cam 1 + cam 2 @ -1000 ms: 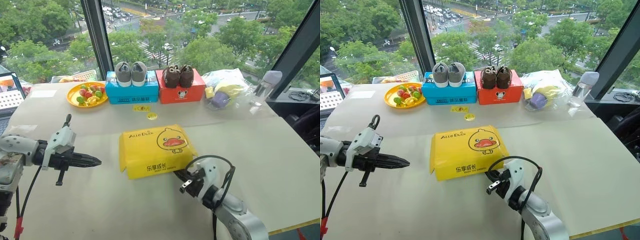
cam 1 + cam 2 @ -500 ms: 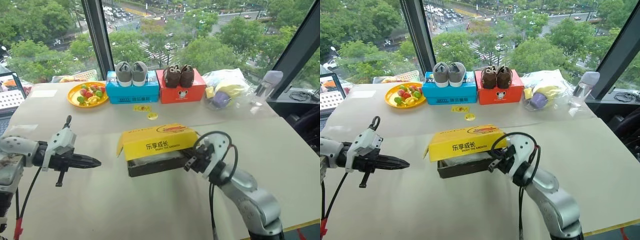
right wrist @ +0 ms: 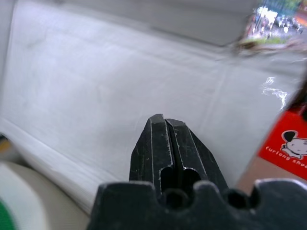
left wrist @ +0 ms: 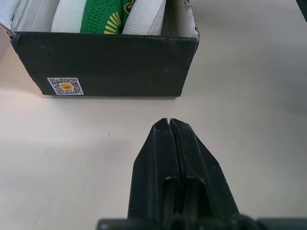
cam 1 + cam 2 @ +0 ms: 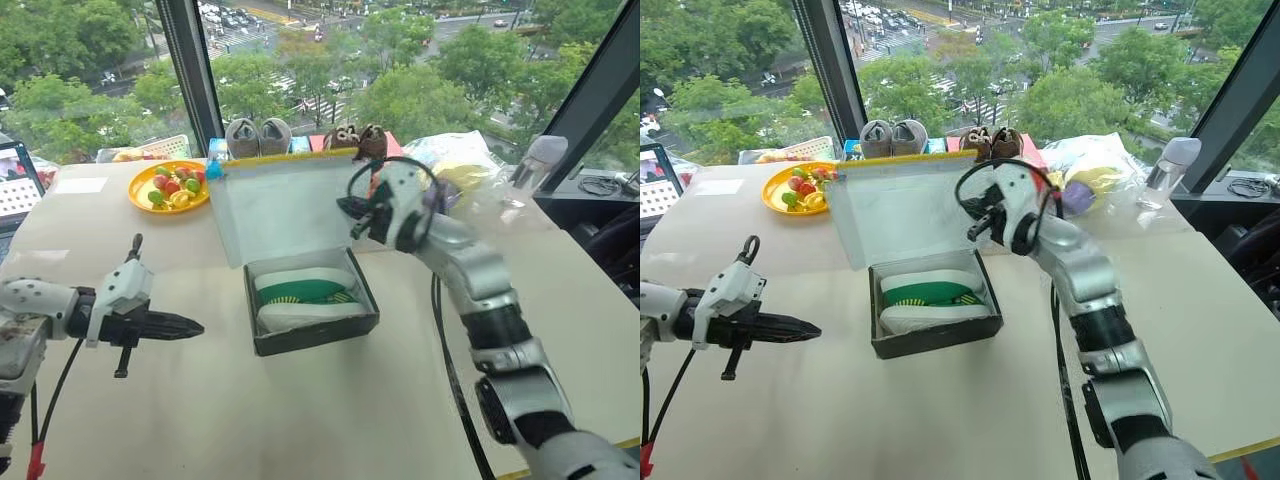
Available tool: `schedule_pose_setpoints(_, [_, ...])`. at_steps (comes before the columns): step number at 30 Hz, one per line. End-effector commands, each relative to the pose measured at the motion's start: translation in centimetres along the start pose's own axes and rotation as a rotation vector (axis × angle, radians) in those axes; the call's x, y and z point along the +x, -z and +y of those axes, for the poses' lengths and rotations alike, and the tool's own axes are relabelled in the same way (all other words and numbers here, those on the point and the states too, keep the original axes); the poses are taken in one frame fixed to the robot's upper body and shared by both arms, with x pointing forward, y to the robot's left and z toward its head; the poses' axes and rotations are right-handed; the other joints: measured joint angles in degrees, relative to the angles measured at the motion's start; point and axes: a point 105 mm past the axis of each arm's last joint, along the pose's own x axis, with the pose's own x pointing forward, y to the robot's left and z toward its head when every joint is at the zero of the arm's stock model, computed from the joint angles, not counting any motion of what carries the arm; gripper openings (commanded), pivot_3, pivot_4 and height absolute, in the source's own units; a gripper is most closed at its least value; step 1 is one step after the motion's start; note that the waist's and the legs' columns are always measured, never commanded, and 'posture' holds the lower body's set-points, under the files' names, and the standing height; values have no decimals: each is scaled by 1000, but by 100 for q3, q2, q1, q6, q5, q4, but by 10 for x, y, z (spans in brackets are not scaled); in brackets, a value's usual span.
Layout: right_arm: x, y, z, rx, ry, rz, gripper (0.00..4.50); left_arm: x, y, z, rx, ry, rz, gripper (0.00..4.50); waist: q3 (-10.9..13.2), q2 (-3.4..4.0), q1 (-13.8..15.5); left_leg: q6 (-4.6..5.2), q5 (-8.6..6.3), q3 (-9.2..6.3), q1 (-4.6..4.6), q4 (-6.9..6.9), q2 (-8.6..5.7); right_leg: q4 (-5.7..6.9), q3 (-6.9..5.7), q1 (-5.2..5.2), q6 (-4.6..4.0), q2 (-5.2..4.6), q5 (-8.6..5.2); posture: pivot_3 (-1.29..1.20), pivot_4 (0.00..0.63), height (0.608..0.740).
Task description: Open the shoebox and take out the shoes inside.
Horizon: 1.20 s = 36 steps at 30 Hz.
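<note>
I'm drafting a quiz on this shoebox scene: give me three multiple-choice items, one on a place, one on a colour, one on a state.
1. Where do the shoes lie?
A. inside the shoebox
B. on the fruit plate
C. on the bare table

2. What colour is the middle of the shoes?
A. red
B. green
C. blue

3. How is the shoebox lid?
A. shut flat
B. lying off on the table
C. raised upright, its white inside facing the camera

Answers:
1 A, they sit between its dark walls.
2 B, green shows between white sides.
3 C, it stands behind the open box, by the right hand.

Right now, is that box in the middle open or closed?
Open: the shoebox lid stands up, white inside showing, and the shoes lie inside.
</note>
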Motion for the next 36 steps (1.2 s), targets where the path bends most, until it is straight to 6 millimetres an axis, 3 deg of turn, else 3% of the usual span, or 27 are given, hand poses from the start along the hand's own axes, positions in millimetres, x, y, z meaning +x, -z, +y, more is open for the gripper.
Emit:
schedule_pose_setpoints(1, [9,12,-14,-100,47,59,31,-1,-7,-1,24,-14,-16,31,1,2,24,1,-1,0,-2,0,-1,0,0,-1,2,-2,-1,0,150,731])
schedule_pose_setpoints(4, [4,0,-11,-105,10,24,31,0,-6,-2,21,-16,-18,31,6,9,40,-18,10,-1,-40,3,-4,3,-3,-25,5,-7,-1,0,150,731])
schedule_pose_setpoints(6, [-11,-20,1,-138,-80,-12,31,-1,-4,-3,14,-22,-18,31,7,10,38,-31,18,-3,-66,6,-4,10,-4,-41,14,-6,6,0,150,731])
schedule_pose_setpoints(11, [-58,-61,66,-208,-417,-22,31,0,-1,-6,3,-20,-13,31,11,18,49,-22,6,-15,-94,5,1,0,-19,-65,26,-7,2,0,150,731])
schedule_pose_setpoints(14, [-75,-75,99,-161,-587,9,813,1,0,-6,2,-14,-13,0,11,18,9,-21,0,-11,-91,5,2,-1,-20,-64,26,-6,2,0,150,731])
schedule_pose_setpoints(17, [-76,-68,113,-172,-646,61,1798,3,0,-6,1,-9,-15,0,12,18,41,1,-13,-10,-78,12,1,-2,-20,-52,25,-7,2,0,150,731])
schedule_pose_setpoints(22, [-58,-36,121,-206,-652,155,3609,8,0,-7,1,0,-23,0,12,18,61,11,-19,-6,-47,19,-3,-4,-14,-30,17,-11,-3,0,150,731])
schedule_pose_setpoints(28, [-46,-7,127,-241,-674,218,3609,9,0,-9,1,1,-26,0,12,17,52,-4,-8,-2,-35,26,-2,18,-11,-28,11,-5,0,0,150,731])
schedule_pose_setpoints(36, [-34,20,121,-229,-659,271,3609,10,2,-12,1,-2,-22,0,11,17,38,-9,-5,-2,-34,24,-1,16,-11,-28,8,-4,-1,0,150,731])
